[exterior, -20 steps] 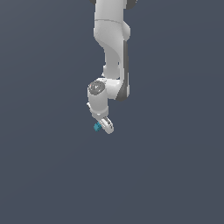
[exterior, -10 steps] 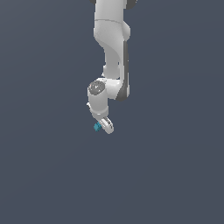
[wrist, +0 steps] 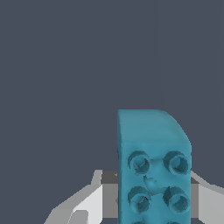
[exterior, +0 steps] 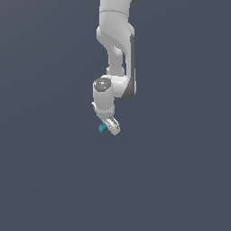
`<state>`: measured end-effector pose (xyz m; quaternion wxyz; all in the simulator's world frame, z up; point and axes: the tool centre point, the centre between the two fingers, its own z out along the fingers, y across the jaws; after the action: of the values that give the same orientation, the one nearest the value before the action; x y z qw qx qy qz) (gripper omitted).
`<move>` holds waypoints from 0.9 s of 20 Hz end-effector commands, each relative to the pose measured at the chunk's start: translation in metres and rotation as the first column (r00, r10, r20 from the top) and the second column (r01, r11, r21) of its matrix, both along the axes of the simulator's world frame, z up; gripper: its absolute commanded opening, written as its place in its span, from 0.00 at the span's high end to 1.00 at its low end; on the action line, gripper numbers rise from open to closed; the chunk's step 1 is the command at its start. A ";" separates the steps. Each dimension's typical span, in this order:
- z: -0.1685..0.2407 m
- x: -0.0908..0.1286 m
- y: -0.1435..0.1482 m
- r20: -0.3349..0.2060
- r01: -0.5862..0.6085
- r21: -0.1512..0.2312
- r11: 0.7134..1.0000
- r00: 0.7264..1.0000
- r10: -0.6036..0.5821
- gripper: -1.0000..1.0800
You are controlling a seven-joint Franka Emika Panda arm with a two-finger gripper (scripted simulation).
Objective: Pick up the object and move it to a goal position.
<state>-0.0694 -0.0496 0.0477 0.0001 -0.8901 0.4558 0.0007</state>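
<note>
The white arm [exterior: 116,54] comes down from the top centre of the exterior view and ends just below the middle of the frame, where the pincer [exterior: 109,127] holds the object [exterior: 102,128], a small teal-blue block that peeks out on the exterior view's left side of the fingertips. All around them lies one plain dark grey-blue field with no edge, wall or other thing to be seen; open room reaches to every border of the frame, widest toward the bottom and toward both sides. Whether the block hangs clear of a surface or rests on one cannot be told, since no shadow or contact line shows. In the wrist view the object [wrist: 153,168] fills the lower right of the frame, seen close, with the pincer's pale fingers [wrist: 89,203] on either side of it and drawn in against it, so the pincer is narrow and clamped on the block. The block's long axis runs up and down the wrist frame, out away from the camera. Its face with round studs, set in two columns, is turned toward the camera, and the smooth far end has one rounded corner at the upper right.
</note>
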 end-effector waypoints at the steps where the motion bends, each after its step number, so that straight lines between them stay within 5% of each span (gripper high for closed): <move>1: 0.014 -0.001 0.007 0.002 -0.001 0.000 1.000 1.000 0.001 1.00; 18: 0.175 -0.021 0.087 0.002 0.002 -0.004 1.000 1.000 -0.002 1.00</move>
<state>-0.0876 0.0299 0.2058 -0.0006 -0.8898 0.4563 -0.0003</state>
